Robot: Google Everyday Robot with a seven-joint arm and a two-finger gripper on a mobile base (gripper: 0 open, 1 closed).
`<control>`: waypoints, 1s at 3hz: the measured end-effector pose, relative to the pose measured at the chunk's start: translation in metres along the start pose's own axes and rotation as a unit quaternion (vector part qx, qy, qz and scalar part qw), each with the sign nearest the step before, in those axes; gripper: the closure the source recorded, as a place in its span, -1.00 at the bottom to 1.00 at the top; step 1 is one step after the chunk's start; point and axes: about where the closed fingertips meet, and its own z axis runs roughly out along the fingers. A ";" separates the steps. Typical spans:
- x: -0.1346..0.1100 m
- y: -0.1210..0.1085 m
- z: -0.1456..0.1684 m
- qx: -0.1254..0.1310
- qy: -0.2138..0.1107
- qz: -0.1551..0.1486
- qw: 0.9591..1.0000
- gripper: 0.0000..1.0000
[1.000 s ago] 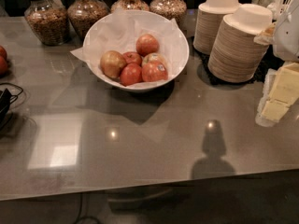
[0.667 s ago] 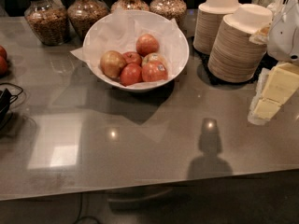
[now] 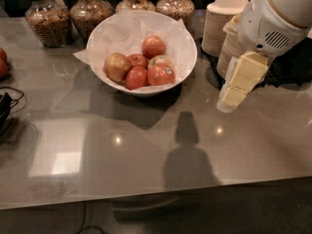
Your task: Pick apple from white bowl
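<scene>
Leftward displacement of the gripper (image 3: 231, 99) is the chief change: it was close to the right edge of the table (image 3: 146, 155) and now hangs over the surface nearer the white bowl (image 3: 187, 43), well apart from it and just in front of the stacked beige bowls (image 3: 222, 21). More of the arm's white moulded housing (image 3: 273, 18), with its slotted vent, has come into view at the far right corner. Bowl, fruit and jars lie as before.

The gripper is fully open; it carries nothing visible, and its cream, blocky end points down and to the left.

The apple (image 3: 117, 66), rounded, with matt yellow-gold skin and a reddish-brown blush, rests in the left part of the white bowl, touching the smaller red apples (image 3: 136, 77) beside it. One of these, the sticker apple (image 3: 161, 74), bears a small label. The bowl is wide, round and glossy, lined with crinkled white paper (image 3: 122, 30) that overhangs its left rim, and it stands towards the far edge, left of centre.

Four glass jars (image 3: 48, 16) of brown granular contents line the far edge behind the bowl. The table is smooth, grey and reflective, showing light spots and a dark shadow (image 3: 187, 150) near the front edge. Two red fruits (image 3: 2, 62) and a black cable (image 3: 7, 106) sit at the left edge.
</scene>
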 end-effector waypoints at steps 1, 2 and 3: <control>0.000 0.000 0.000 0.000 0.000 0.000 1.000 -1.00; -0.005 -0.010 0.010 0.012 -0.042 0.049 0.998 -1.00; -0.016 -0.030 0.019 0.028 -0.094 0.106 0.989 -1.00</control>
